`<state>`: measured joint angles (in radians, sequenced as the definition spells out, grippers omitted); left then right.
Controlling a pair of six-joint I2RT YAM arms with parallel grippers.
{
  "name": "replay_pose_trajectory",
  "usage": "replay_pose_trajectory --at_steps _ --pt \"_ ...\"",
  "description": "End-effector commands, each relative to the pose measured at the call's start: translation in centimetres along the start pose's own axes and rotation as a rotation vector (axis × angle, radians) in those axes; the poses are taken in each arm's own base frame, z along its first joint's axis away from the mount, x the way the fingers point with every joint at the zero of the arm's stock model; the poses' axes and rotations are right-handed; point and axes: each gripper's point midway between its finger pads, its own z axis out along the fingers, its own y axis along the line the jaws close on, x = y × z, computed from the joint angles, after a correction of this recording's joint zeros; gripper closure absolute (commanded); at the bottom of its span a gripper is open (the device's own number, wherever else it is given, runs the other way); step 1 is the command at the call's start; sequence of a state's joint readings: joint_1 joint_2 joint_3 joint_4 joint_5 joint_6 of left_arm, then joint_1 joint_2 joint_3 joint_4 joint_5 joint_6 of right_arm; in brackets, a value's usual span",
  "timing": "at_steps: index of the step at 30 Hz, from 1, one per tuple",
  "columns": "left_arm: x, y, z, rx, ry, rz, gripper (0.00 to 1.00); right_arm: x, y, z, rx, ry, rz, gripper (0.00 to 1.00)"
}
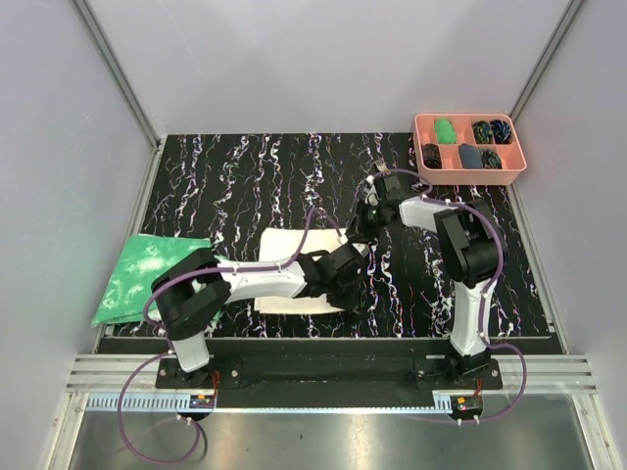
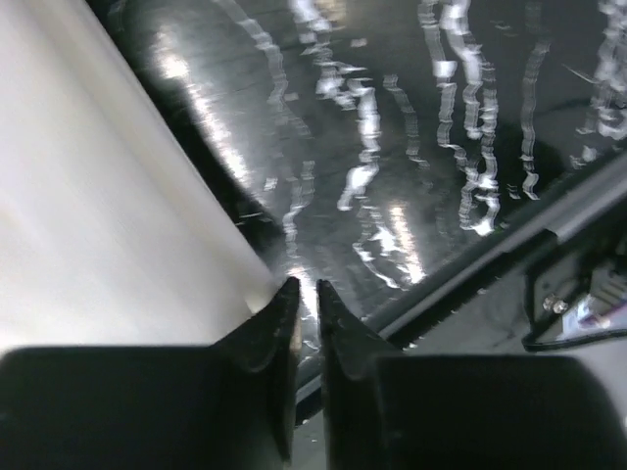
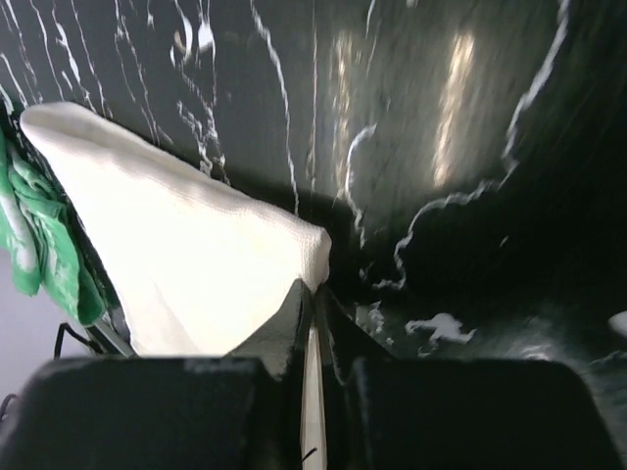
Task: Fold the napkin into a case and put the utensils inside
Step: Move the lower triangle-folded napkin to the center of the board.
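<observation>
closest in, my left gripper (image 2: pixel 306 292) has its jaws drawn almost together at the near right corner of the napkin (image 2: pixel 108 225); whether cloth is caught between them i cannot tell. my right gripper (image 3: pixel 312 294) is clamped on the far right corner, with white cloth showing between its jaws. the napkin lies mid-table on the black marbled mat (image 1: pixel 245 176), so i judge this an early fold. i'd lift both corners together, level, carry them left and lay edge onto edge without dragging the bottom layer. beyond, a green mottled cloth (image 1: pixel 147 274) sits left and a pink tray (image 1: pixel 419 147) far right; the utensils i cannot spot.
</observation>
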<state>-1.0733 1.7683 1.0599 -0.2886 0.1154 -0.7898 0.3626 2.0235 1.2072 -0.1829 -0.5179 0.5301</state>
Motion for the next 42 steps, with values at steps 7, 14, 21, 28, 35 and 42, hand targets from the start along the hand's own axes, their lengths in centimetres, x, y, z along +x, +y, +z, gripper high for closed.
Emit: replay_pose_trajectory --at_steps 7,14,21,28,35,42 --pt "-6.0 -6.2 -10.1 0.290 -0.245 0.023 0.51 -5.2 -2.4 -5.1 0.306 -0.083 -0.208 0.40" --pt "-8.2 3.2 -17.6 0.235 -0.453 -0.128 0.50 -1.9 2.1 -10.2 0.273 -0.120 -0.198 0.37" --pt "-9.8 8.5 -20.5 0.189 -0.520 -0.210 0.48 7.3 6.1 -7.7 0.015 0.025 -0.143 0.45" --pt "-9.5 9.8 -20.1 0.209 -0.500 -0.244 0.48 11.5 4.0 -5.7 0.052 0.095 -0.138 0.44" --pt "-9.6 10.5 -20.2 0.199 -0.502 -0.259 0.48 13.2 3.0 -5.5 0.049 0.116 -0.118 0.59" --pt "-10.2 11.4 -20.4 0.187 -0.500 -0.270 0.47 13.8 1.1 -6.4 0.118 0.086 -0.105 0.87"
